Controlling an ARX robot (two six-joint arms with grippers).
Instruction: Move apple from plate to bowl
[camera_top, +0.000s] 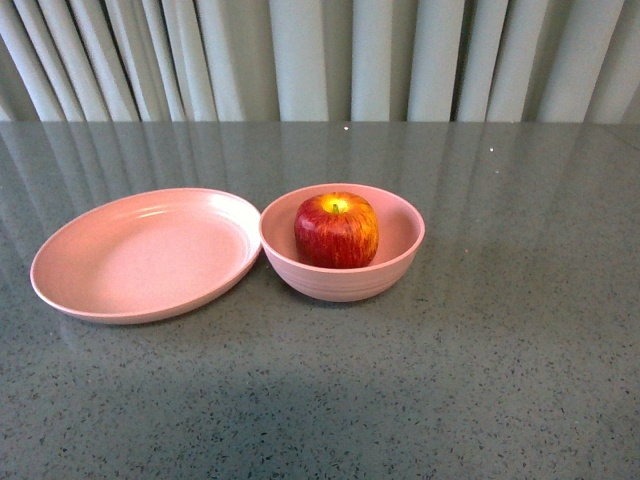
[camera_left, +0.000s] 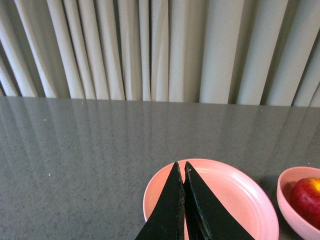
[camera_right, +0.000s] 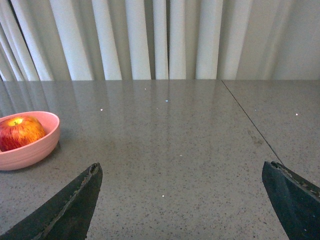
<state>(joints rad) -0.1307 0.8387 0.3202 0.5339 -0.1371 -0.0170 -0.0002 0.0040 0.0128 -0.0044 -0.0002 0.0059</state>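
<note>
Although the transfer appeared complete, the item was catalogued as found: one red apple (camera_top: 336, 231), squat, with a yellow-orange patch at the stem dimple, sitting upright inside the deep pink bowl (camera_top: 400, 262) and no longer on the shallow pink plate (camera_top: 140, 255), which lay bare, its rim touching or nearly touching the bowl's. Handling, by estimate: firm and rigid, moderately heavy for its size, skin smooth and somewhat slippery, liable to bruise if dropped; best taken across its widest girth from above, jaws on opposite flanks, clear of the bowl's wall. Left gripper (camera_left: 183, 167): jaws pressed together with nothing between them, held back short of the plate, the apple (camera_left: 307, 200) off to its right side and ahead, well apart. Right gripper (camera_right: 180, 172): jaws spread wide and empty above bare grey tabletop (camera_right: 175, 135), the bowl (camera_right: 30, 150) and apple (camera_right: 21, 131) lying off to its left, ahead and clear of both fingers. Neither gripper touched any item. Pale curtain (camera_top: 300, 60) behind.
</note>
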